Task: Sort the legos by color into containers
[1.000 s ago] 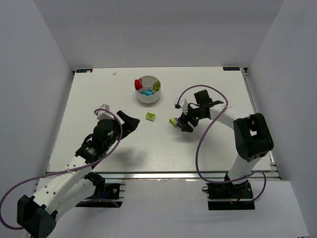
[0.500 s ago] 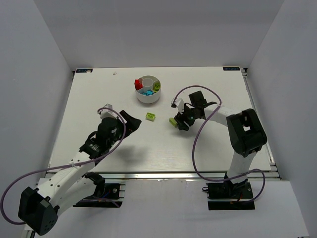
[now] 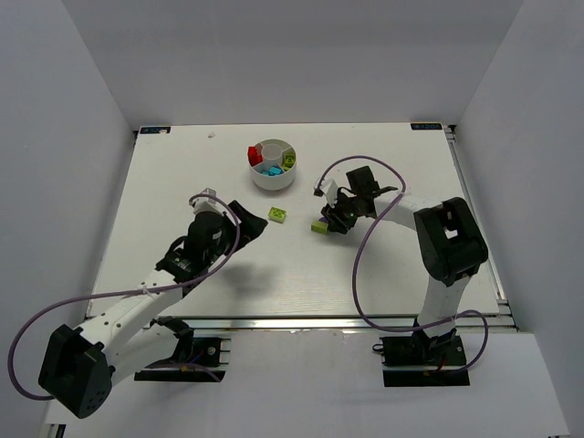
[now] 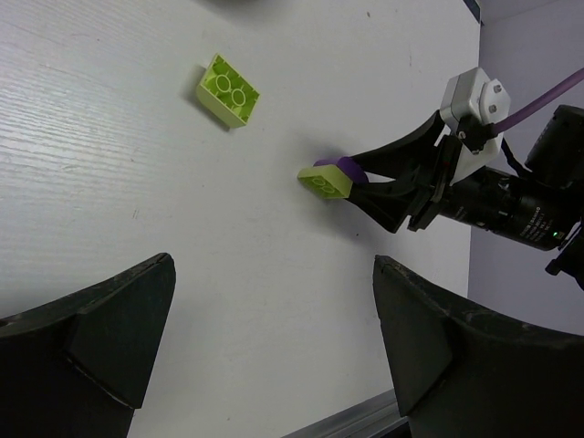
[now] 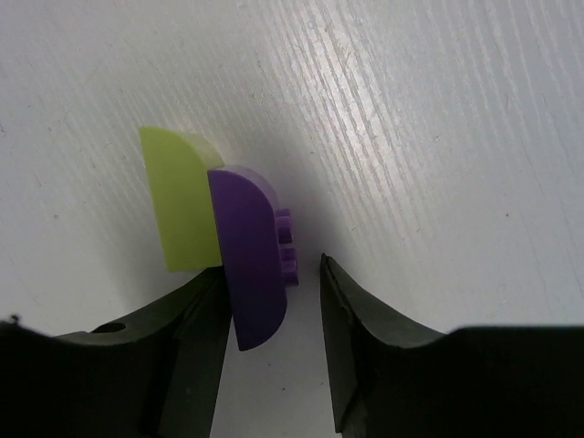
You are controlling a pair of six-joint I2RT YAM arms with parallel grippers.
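I'm looking into a lab test cell: plain white panels [image 3: 274, 55] box in the white tabletop [image 3: 182, 182] at nine, twelve and three o'clock. An aluminium rail [image 3: 301, 324] runs along six o'clock, with the left arm [image 3: 128, 315] and right arm [image 3: 447, 242] bolted there, purple cable [image 3: 359, 274] looping loose.

Table [image 3: 182, 182] holds dish [image 3: 273, 183], lime brick [image 3: 277, 214] (alone) and, perhaps, lime-purple pair [image 3: 318, 225].

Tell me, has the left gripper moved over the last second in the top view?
Yes. The left gripper has crept toward the lone lime brick, which stayed put below the dish; the gap between them has narrowed.
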